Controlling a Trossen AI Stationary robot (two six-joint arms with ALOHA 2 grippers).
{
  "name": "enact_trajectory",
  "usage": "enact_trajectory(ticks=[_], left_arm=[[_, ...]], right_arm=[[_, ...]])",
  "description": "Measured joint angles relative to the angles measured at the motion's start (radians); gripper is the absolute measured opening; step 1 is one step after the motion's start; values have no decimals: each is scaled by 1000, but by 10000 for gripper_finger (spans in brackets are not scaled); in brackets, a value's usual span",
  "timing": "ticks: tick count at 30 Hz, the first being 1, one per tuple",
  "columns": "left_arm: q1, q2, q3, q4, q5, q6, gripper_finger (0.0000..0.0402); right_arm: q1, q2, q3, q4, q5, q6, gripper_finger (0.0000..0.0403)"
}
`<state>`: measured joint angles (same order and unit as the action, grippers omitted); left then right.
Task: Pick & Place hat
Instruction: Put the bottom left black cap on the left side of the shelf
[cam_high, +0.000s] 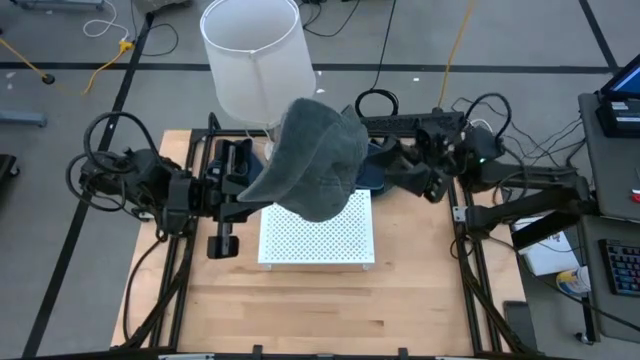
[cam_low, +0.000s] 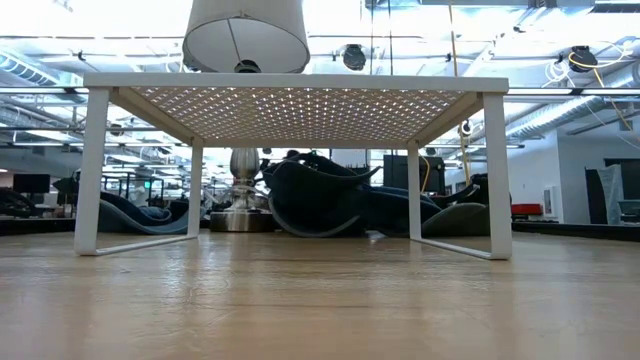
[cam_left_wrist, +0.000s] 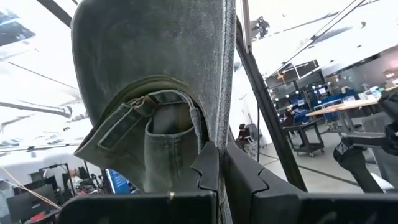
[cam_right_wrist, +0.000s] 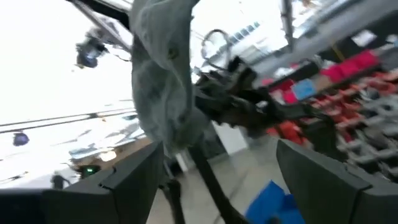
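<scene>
Grey denim hat (cam_high: 315, 160) | pinched by left gripper (cam_left_wrist: 217, 168) jaws above white perforated rack (cam_high: 318, 240) | right gripper (cam_right_wrist: 214, 165) jaws wide, apart, likely about to grasp.

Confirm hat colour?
Grey, denim-like fabric. The hat shows best in the high view, above the white perforated shelf.

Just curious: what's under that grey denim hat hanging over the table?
Below the grey denim hat sits a white perforated metal shelf on the wooden table. The hat covers the shelf's back edge.
</scene>
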<state>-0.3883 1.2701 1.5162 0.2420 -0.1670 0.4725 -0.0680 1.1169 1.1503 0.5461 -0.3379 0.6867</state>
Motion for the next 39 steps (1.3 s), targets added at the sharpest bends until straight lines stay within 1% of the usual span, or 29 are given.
enact_trajectory(ticks=[4,6,14,19,26,31,35,39], left_arm=[[6,0,0,-4,14,-14,6],[6,0,0,-4,14,-14,6],[6,0,0,-19,20,-35,6],[6,0,0,-82,-8,-55,6],[7,21,0,-120,-100,-75,6],[13,46,0,-134,-124,-78,6],[13,60,0,-147,-126,-94,6],[13,65,0,-140,-126,-90,6]], right_arm=[[59,80,0,172,6,6,302],[87,116,0,236,42,9,303],[160,211,0,420,151,1,297],[193,249,0,532,164,4,297],[235,257,0,546,192,1,294],[266,257,0,543,240,-27,278],[282,257,0,543,240,-63,249],[294,257,0,544,237,-67,201]])
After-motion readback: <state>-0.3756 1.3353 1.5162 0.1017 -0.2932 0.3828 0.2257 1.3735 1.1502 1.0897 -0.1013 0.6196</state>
